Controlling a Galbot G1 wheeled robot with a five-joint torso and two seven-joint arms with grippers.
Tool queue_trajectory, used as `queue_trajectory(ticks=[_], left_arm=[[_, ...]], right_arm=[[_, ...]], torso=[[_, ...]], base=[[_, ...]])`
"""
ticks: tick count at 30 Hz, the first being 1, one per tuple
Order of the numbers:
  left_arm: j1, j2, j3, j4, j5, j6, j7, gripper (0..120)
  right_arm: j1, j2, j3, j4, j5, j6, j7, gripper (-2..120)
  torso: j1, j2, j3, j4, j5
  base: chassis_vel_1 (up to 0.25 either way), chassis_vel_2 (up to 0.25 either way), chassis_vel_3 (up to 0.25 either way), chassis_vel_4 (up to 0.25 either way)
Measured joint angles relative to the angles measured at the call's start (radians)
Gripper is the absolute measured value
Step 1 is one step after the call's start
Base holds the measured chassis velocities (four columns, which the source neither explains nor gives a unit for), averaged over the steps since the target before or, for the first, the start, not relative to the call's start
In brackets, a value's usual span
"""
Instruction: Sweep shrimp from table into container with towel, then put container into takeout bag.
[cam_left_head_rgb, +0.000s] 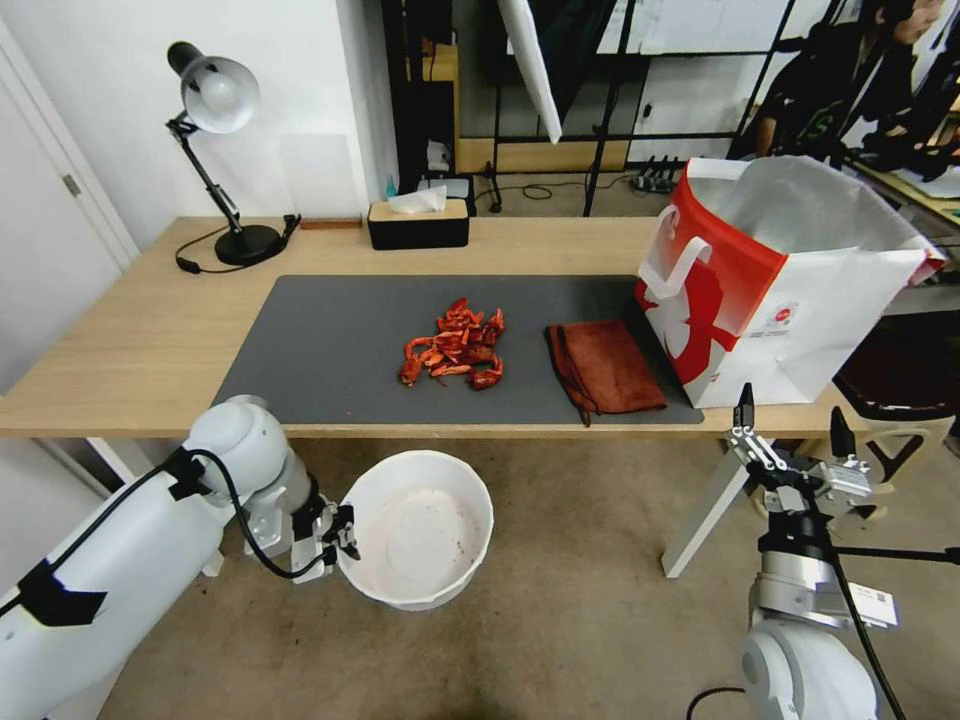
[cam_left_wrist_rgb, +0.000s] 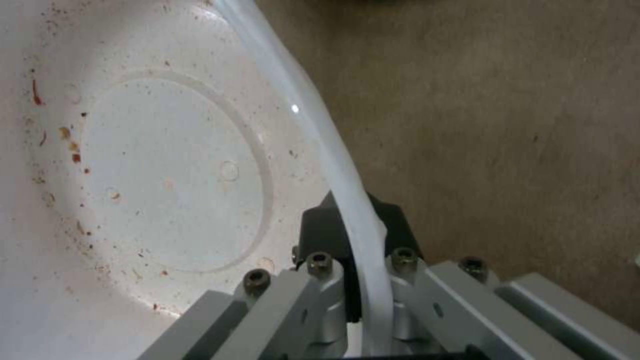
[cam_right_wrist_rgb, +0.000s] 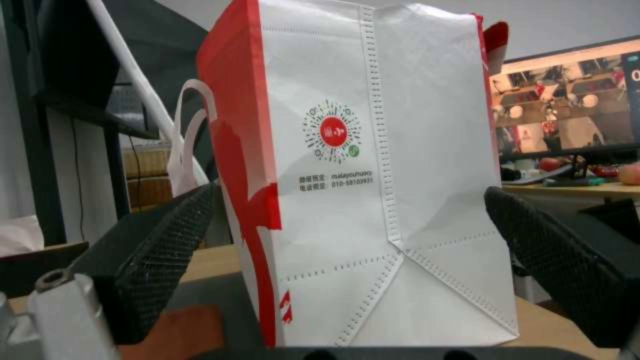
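- The left tool (cam_left_head_rgb: 335, 535) grips the rim of the container (cam_left_head_rgb: 418, 528), a round white plastic bowl with reddish stains, held below the tabletop (cam_left_head_rgb: 120, 340) edge, over the floor.
- The right tool (cam_left_head_rgb: 790, 425) stands wide open and empty, just before the tabletop edge; the towel (cam_left_head_rgb: 603, 367) lies beyond it toward the left arm, long axis running away from the robot.
- The glossy red shrimp (cam_left_head_rgb: 455, 347) heap lies on the mat beside the rust-brown towel, above the container.
- The takeout bag (cam_left_head_rgb: 775, 275) stands open on the towel's other side.
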Motion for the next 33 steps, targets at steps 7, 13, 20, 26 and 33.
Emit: queue_trajectory(ticks=[7, 13, 20, 26, 33], left_arm=[[-0.043, -0.008, 0.028, 0.009, 0.000, 0.000, 0.000, 0], [-0.079, -0.006, 0.056, 0.026, -0.007, 0.000, 0.001, 0], [-0.093, -0.019, 0.084, 0.057, -0.006, 0.000, 0.001, 0], [-0.135, -0.037, 0.123, 0.079, -0.002, 0.000, 0.001, 0], [-0.195, -0.056, 0.170, 0.107, -0.004, 0.000, 0.001, 0]], right_arm=[[0.000, 0.003, 0.000, 0.002, 0.000, -0.001, 0.000, 100], [0.000, 0.010, -0.001, 0.002, 0.000, -0.001, 0.000, 100], [-0.003, 0.012, -0.001, 0.009, 0.000, -0.002, -0.001, 100], [-0.002, 0.012, 0.001, 0.012, 0.000, -0.004, 0.000, 100], [0.007, 0.014, 0.001, 0.008, 0.000, -0.007, 0.000, 100]], torso=[[0.000, 0.000, 0.000, 0.0001, 0.0000], [0.000, 0.000, 0.000, 0.0001, 0.0001], [0.000, 0.000, 0.000, 0.0002, -0.0001], [0.000, 0.000, 0.000, 0.0001, 0.0000], [0.000, 0.000, 0.000, 0.0001, 0.0000]], base=[[0.000, 0.000, 0.000, 0.000], [0.000, 0.000, 0.000, 0.000], [0.000, 0.000, 0.000, 0.000], [0.000, 0.000, 0.000, 0.000], [0.000, 0.000, 0.000, 0.000]])
